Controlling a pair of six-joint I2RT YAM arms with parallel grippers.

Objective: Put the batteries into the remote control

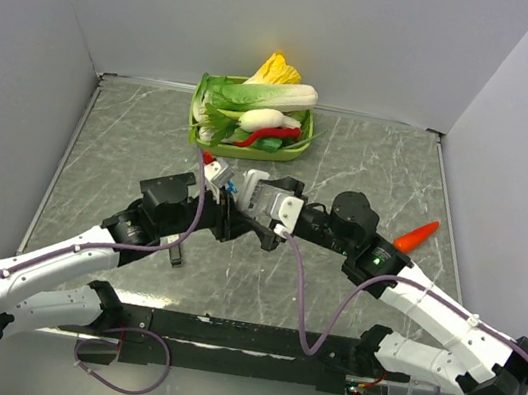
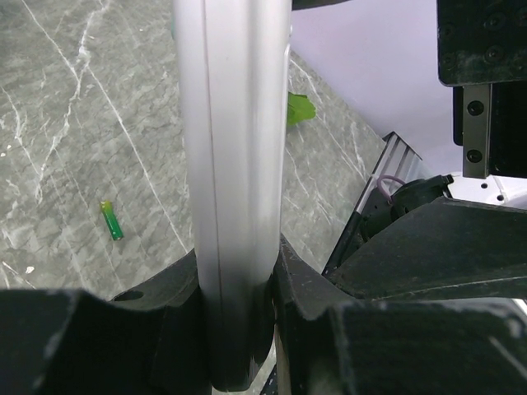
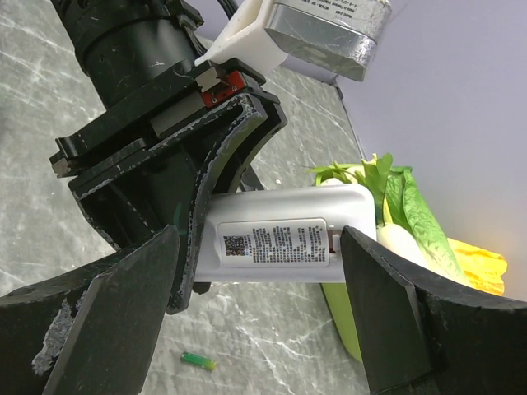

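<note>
Lying loose: a green battery (image 2: 111,220) is lying flat on the grey marbled surface (image 1: 129,155), apart from both arms; it is also showing in the right wrist view, below the remote.
Remote control: the pale remote control (image 3: 272,239) is being held off the surface, its labelled back facing the right wrist camera.
Left fingers: the left fingers (image 2: 90,346) are clamping the remote control narrowly from both sides.
Right fingers: the right fingers (image 3: 115,304) are standing wide, one on each side of the remote control; whether they are touching it cannot be told.
Basket: a green basket (image 1: 194,130) is sitting at the far edge, holding leafy vegetables.
Carrot: a carrot (image 1: 418,235) is lying beside the right arm.
</note>
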